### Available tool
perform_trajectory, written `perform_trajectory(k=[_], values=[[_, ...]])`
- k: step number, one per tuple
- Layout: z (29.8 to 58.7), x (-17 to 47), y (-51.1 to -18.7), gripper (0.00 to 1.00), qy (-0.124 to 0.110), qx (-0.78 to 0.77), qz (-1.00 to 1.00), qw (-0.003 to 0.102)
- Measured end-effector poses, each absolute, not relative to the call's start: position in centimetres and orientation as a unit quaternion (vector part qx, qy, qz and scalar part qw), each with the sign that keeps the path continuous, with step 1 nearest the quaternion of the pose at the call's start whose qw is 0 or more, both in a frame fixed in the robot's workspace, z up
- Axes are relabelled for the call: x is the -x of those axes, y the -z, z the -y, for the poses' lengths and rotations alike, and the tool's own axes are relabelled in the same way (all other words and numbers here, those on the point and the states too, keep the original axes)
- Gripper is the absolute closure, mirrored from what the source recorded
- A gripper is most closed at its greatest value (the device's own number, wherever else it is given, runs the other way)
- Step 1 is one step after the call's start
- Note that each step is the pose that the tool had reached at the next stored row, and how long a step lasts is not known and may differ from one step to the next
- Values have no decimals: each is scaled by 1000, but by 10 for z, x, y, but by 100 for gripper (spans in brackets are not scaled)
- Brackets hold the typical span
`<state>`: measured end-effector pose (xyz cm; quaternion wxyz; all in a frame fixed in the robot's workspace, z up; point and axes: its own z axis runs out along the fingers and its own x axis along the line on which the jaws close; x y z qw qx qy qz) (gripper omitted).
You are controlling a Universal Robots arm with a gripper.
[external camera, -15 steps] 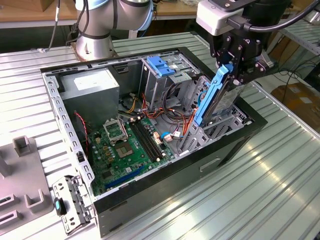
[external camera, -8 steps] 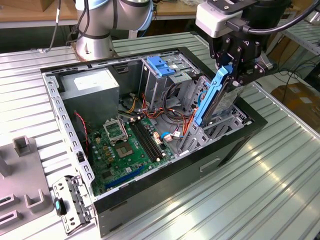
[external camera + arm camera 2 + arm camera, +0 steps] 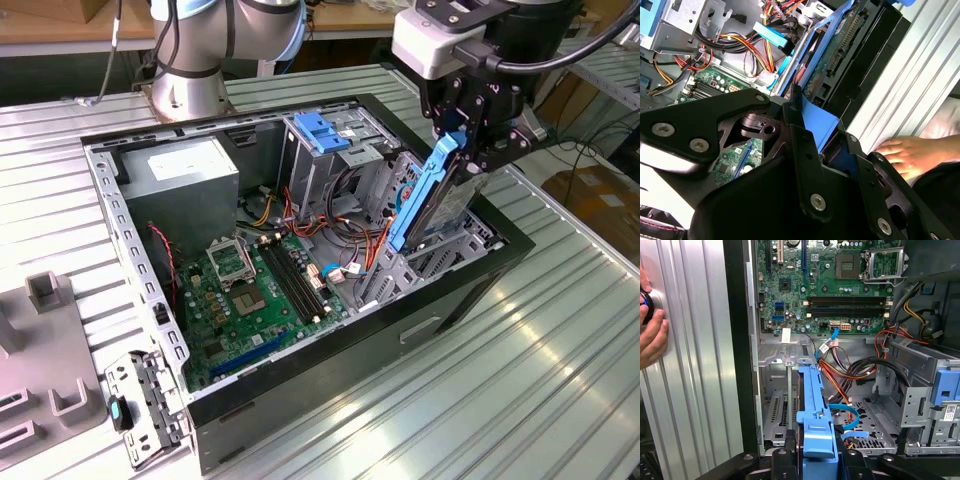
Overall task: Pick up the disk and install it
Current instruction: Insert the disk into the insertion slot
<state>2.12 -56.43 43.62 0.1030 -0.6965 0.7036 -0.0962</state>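
Disk first: where is it?
– Up on edge and tilted, in the gripper. The gripper is clamped on the disk's upper end, with one black jaw on either side of the blue side rail. In both wrist views that rail runs away from between the jaws.

And the lower end?
– Down inside the open computer case, at the bare metal drive bay by the wall on the exterior view's right. I cannot tell whether it touches the metal there.

Is anyone close by?
– A person's hand rests on the ribbed metal surface, some way off from the case's black wall and outside it.

What lies past the disk?
– In the first wrist view, a bundle of orange and red cables and a looped blue cable are just beyond the disk. Beyond those is the green motherboard, lying flat in the case, with its long memory slots and the CPU socket at the far end.

Farther off still?
– In the exterior view, the blue-topped drive cage stands between the disk and the grey power supply in the far corner. Behind the case, the arm's base stands on the surface.
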Motion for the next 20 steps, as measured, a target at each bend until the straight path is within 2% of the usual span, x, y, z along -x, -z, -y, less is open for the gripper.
perform_trajectory(k=[20], values=[[565, -23, -434, 64, 96, 696, -704, 103]])
